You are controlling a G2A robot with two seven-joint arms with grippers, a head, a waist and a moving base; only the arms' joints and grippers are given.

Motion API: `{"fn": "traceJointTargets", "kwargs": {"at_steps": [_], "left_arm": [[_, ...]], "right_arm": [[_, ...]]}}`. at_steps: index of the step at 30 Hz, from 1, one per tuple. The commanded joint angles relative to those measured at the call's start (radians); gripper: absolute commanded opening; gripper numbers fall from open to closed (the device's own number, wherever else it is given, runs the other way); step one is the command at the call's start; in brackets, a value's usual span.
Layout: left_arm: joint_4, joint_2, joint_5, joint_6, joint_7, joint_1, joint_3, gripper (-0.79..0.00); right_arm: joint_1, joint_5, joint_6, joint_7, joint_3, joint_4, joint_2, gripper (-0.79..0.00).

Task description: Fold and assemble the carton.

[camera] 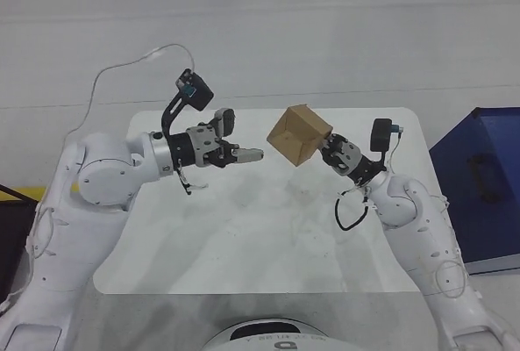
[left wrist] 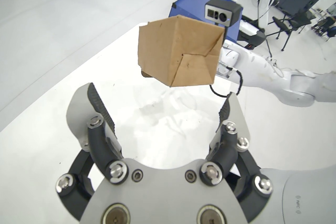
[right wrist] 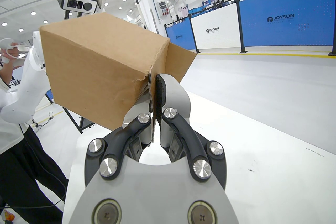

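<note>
My right claw [right wrist: 153, 83] clamps one edge of the raised carton [right wrist: 97, 64], so my empty, wide-open left claw [left wrist: 160, 93] should press its flaps [left wrist: 194, 67] squarely.

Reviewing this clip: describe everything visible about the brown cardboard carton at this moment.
The brown cardboard carton is corrugated board folded into a box shape. It hangs tilted in the air above the white table, clear of it. The left wrist view shows one end closed by overlapping flaps with diagonal creases. The right gripper is shut on a wall edge, which looks frayed beside a projecting flap. The open left gripper is apart from it.
</note>
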Motion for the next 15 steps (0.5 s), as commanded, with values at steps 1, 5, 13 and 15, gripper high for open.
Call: {"fn": "traceJointTargets", "kwargs": {"at_steps": [1,5,13,15], "left_arm": [[0.001,0.008,-0.025,-0.034,0.014,0.053,-0.056,0.0],[0.042,0.019,-0.079,-0.098,0.041,0.12,-0.125,0.0],[0.139,0.026,-0.111,-0.147,0.099,0.186,-0.172,0.0],[0.139,0.026,-0.111,-0.147,0.099,0.186,-0.172,0.0]], "right_arm": [[0.0,-0.001,0.0,-0.001,0.0,0.0,0.0,-0.785],[0.0,-0.001,0.0,-0.001,0.0,0.0,0.0,-0.785],[-0.056,-0.357,0.364,0.003,0.113,-0.147,0.016,-0.785],[-0.092,-0.552,0.502,0.045,0.136,-0.233,0.022,-0.785]]}}
